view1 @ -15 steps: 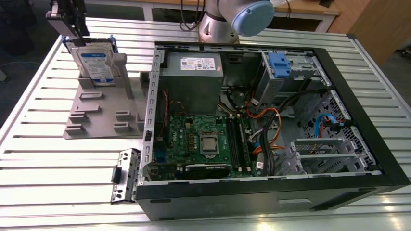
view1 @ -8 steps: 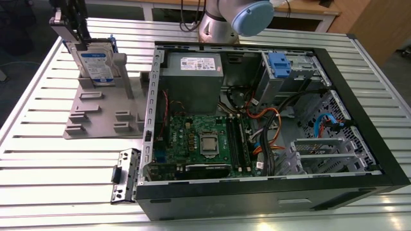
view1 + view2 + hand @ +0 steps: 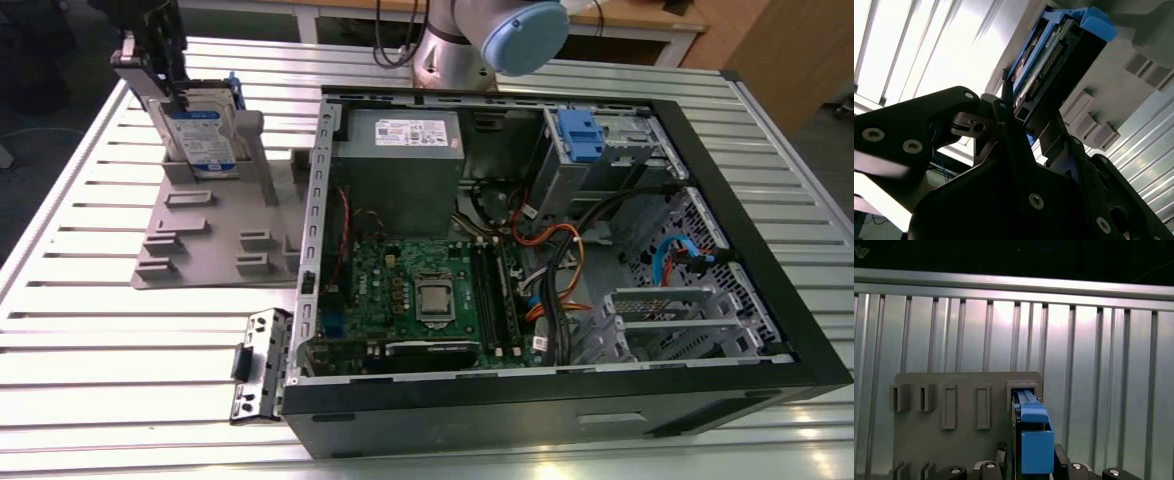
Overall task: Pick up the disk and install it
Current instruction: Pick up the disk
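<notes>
Black claw [image 3: 1026, 115] sits over the upper end of the disk [image 3: 203, 135], at its blue carrier frame; whether it is clamped on the drive or loose cannot be told. Disk stands on edge in a slot of the grey holder [image 3: 200, 250], long axis upright, label showing in the exterior view. Holder rests on the slatted metal surface [image 3: 80, 350], just beside the open computer case [image 3: 534, 410] at the exterior view's right

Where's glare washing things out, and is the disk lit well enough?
Second wrist view: the slatted table blows out white; the disk is dim but visible. First wrist view: soft glare streaks the slats. Exterior view: glare on the table at the exterior view's left; disk clear.
</notes>
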Robot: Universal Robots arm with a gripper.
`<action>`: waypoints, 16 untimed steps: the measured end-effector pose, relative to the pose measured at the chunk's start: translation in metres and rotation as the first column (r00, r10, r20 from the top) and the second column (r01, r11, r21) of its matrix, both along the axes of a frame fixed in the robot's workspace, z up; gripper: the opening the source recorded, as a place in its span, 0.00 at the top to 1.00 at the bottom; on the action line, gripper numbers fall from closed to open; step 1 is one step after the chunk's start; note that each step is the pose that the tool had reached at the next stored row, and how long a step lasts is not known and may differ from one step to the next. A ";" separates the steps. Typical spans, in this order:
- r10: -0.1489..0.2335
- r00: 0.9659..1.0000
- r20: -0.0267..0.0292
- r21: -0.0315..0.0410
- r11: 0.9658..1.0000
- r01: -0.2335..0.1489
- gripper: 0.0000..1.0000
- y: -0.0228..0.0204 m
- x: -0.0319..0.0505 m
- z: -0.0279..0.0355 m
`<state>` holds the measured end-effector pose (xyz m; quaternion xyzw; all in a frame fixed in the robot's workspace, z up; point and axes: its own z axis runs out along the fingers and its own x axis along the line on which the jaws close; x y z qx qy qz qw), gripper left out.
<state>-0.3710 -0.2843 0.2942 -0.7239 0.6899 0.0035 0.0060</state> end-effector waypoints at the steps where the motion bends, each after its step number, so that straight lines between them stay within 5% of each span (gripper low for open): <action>1: 0.001 1.000 0.000 0.000 1.000 -0.001 0.53 0.0000 0.0000 -0.0018; 8: 0.005 1.000 0.000 0.000 1.000 -0.005 0.53 0.0000 -0.0001 -0.0143; 16: 0.005 1.000 0.000 0.000 1.000 -0.005 0.55 0.0000 -0.0001 -0.0150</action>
